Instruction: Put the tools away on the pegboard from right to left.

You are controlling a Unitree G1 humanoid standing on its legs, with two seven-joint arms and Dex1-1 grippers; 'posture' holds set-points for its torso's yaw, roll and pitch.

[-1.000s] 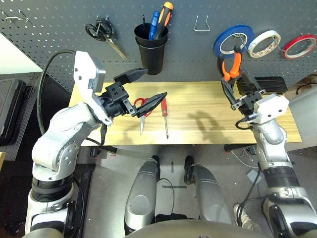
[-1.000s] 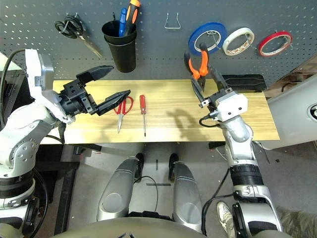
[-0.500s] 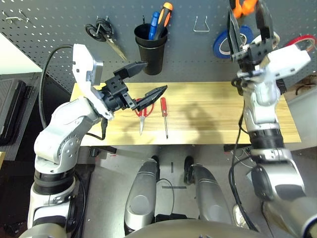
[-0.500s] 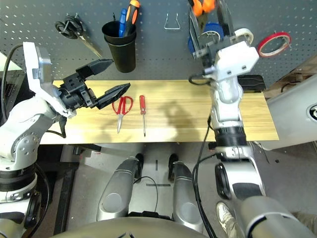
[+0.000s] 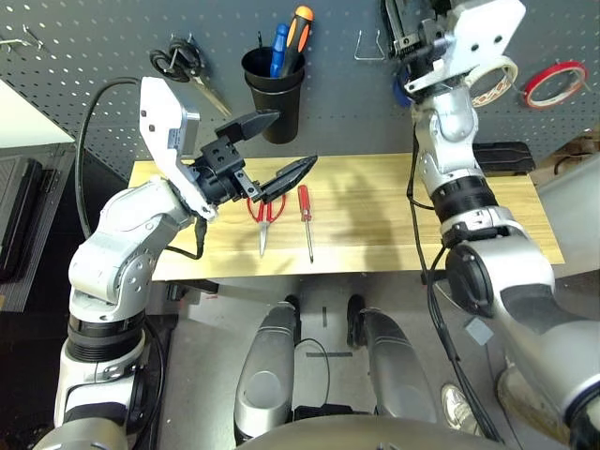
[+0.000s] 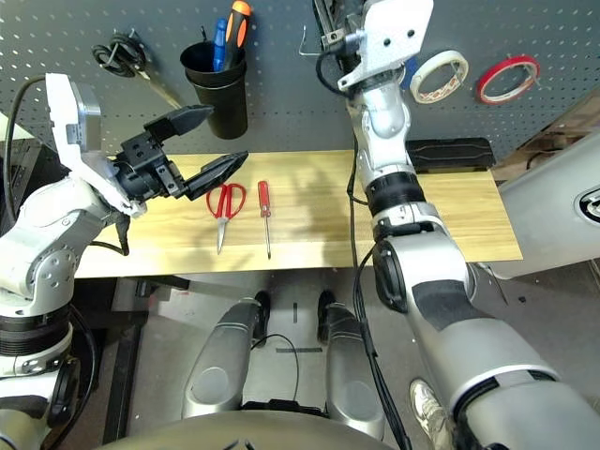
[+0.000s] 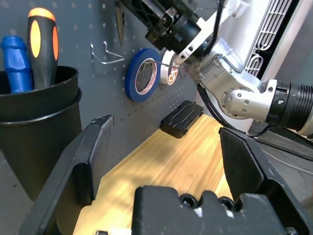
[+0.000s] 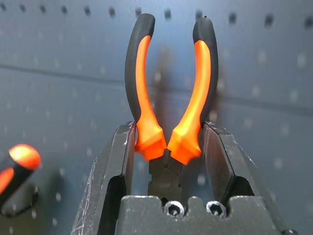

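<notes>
Right gripper (image 8: 167, 147) raised against pegboard (image 5: 94, 37), fingers clamped on pliers (image 8: 168, 98), orange-and-black handles pointing up at board near upper edge. Left gripper (image 5: 272, 150) spread wide, hovering over worktop (image 5: 375, 216) left part, holding nothing. Red-handled scissors (image 5: 263, 214) and red screwdriver (image 5: 305, 212) lie side by side mid-worktop. Red tape ring (image 5: 555, 82) hangs at pegboard's right edge.

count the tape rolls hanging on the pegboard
3. The blue tape roll hangs beside the metal hook, partly behind the raised right arm in the head views; the white tape roll is next, and the thin red tape ring hangs farthest right.
</notes>
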